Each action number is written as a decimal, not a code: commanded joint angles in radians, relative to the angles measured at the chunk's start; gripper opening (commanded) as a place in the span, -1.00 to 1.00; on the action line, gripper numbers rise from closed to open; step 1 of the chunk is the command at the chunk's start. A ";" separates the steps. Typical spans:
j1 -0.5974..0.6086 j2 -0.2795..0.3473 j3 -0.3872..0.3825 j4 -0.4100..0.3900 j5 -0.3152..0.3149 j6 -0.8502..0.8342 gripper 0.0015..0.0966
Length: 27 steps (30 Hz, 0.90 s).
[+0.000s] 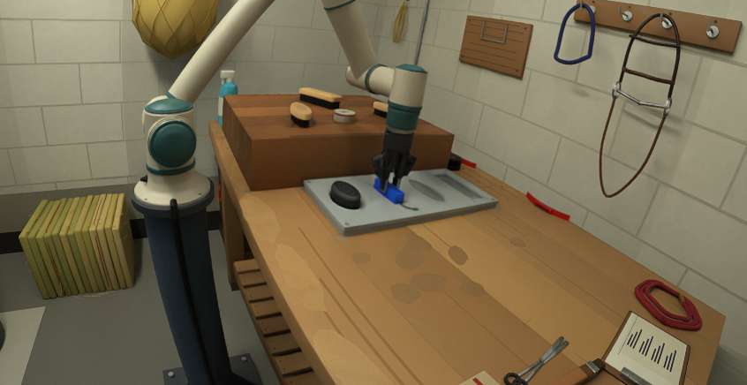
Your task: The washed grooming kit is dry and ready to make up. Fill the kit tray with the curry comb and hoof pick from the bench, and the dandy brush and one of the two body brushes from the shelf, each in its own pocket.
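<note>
The black oval curry comb (345,194) sits in the left pocket of the grey kit tray (399,199). The blue-handled hoof pick (389,191) lies in the pocket beside it, its metal hook pointing toward the tray's front edge. Two pockets on the tray's right stand empty. On the brown shelf (334,134) behind the tray lie the long dandy brush (319,97), an oval body brush (301,113) and a second body brush (381,108) partly hidden by my arm. My gripper (392,183) points straight down over the hoof pick and is closed on its handle.
A wooden bench (444,278) carries everything. A small tin (344,116) sits on the shelf. A red rope coil (667,304), a clipboard (648,354) and scissors (538,367) lie at the near end. Hay bales (78,244) stand on the floor at left.
</note>
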<state>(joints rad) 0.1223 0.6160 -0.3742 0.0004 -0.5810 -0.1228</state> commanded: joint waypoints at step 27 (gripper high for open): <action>0.000 -0.001 0.001 0.000 -0.001 0.000 0.02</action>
<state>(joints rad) 0.1227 0.6157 -0.3740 -0.0001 -0.5816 -0.1226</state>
